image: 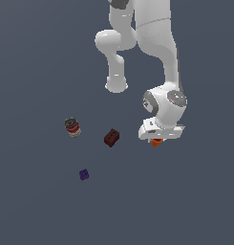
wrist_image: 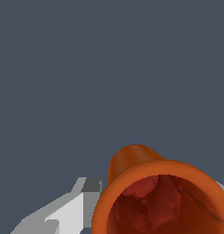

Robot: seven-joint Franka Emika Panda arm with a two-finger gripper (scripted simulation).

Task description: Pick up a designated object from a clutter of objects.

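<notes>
The orange cup (image: 156, 142) peeks out just under my gripper (image: 158, 139), mostly hidden by the white hand. In the wrist view the cup (wrist_image: 131, 160) fills the space between the fingers, its open rim facing the camera. My gripper (wrist_image: 157, 185) is closed around it: a grey-white finger (wrist_image: 74, 208) lies against one side of the rim and a sliver of the other finger shows against the opposite side. The dark red-brown studded brick (image: 111, 137) lies to the exterior view's left of the cup, apart from it.
A red-labelled grey can (image: 72, 127) stands further to the exterior view's left. A tiny purple block (image: 84, 174) lies nearer the camera. The arm's white base (image: 116, 85) stands behind on the plain dark grey floor.
</notes>
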